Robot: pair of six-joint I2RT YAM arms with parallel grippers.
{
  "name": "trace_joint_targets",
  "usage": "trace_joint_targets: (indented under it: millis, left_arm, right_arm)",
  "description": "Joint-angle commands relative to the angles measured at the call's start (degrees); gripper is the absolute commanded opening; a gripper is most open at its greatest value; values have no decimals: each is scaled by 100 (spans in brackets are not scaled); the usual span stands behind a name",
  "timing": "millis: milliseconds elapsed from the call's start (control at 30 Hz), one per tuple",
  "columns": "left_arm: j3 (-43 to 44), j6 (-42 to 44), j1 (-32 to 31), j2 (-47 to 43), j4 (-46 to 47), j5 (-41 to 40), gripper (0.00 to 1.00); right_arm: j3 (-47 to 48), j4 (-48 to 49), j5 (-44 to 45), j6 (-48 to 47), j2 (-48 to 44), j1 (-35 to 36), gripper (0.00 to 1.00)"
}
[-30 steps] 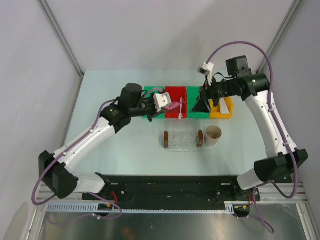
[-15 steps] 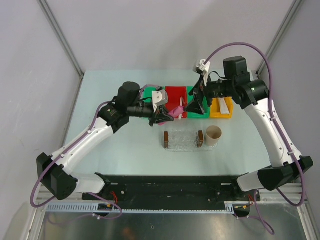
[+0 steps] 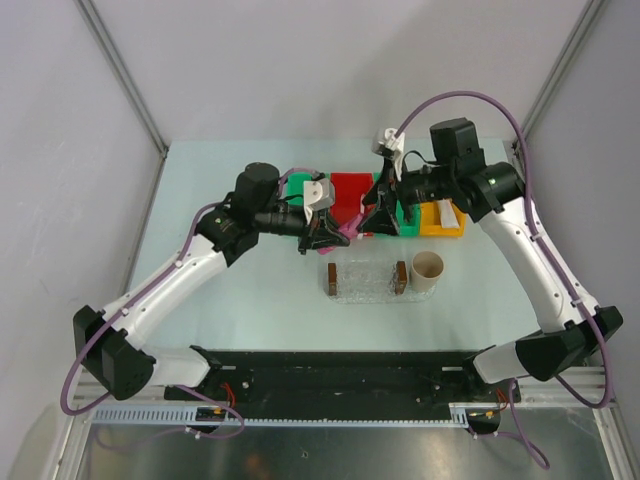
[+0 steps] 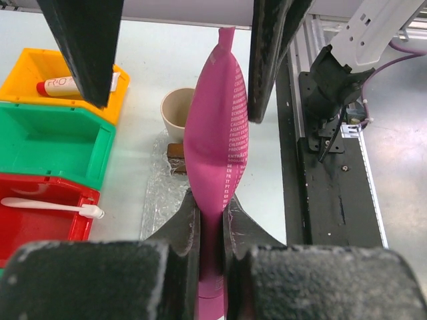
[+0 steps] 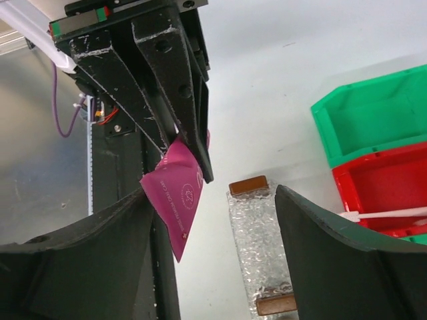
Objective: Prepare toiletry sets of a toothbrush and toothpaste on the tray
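Pink toothpaste is clamped in the closed left jaws and now hangs in the air just behind the tray. 1 second ago it was over the red bin. The right arm has swung left from the green bin. Its jaws stand wide open, 1 finger on either side of the tube's flat end without touching it.

That looks like a hand-over, or the right arm crowding in; I cannot tell which. Either way the tube is off the bins and near its goal, though not yet down.

The tray holds nothing yet, so no set is begun. The toothbrush leans on the rim of the red bin, untouched.

A beige cup stands touching or just beside the tray's right handle, and an empty green bin sits between the red and yellow ones. The right jaws are the main obstacle: they sit close around the tube, so lowering it risks a knock.
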Motion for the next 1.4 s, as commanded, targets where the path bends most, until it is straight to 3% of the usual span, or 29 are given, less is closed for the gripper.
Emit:
trace_joint_targets:
  millis: [0,233,400,433,533,600,633,733,867,1133,1367]
  left_arm:
    - [276,-297,-14,-23,325,311,0]
    - [267,-323,-14,3,370,346,0]
    - [241,-315,-14,65,378,355,3]
    - [241,-315,-14,73,378,355,7]
    - [241,-306,-14,91,387,338,18]
    - [241,-306,-14,100,387,294,27]
    - [232,-271,-5,91,387,250,42]
    - [179,-218,4,21,387,30,66]
    - [109,-95,91,-128,387,-216,83]
    - [-505,625,478,-717,370,-1163,95]
    - [-990,1030,891,-1174,273,-2060,96]
  right_arm:
    - [-140,226,-64,53,66,94,74]
    - [-167,288,-2,114,84,217,55]
    - [-149,297,42,149,101,252,23]
    - [-149,297,59,149,110,269,12]
    - [-158,279,182,141,101,278,1]
    - [-158,262,340,149,75,278,0]
    - [-167,262,428,167,66,278,0]
    - [-149,235,779,193,40,278,0]
    - [-97,25,1306,211,66,278,0]
    - [79,-353,2798,141,215,471,0]
    - [351,-749,3574,105,593,823,0]
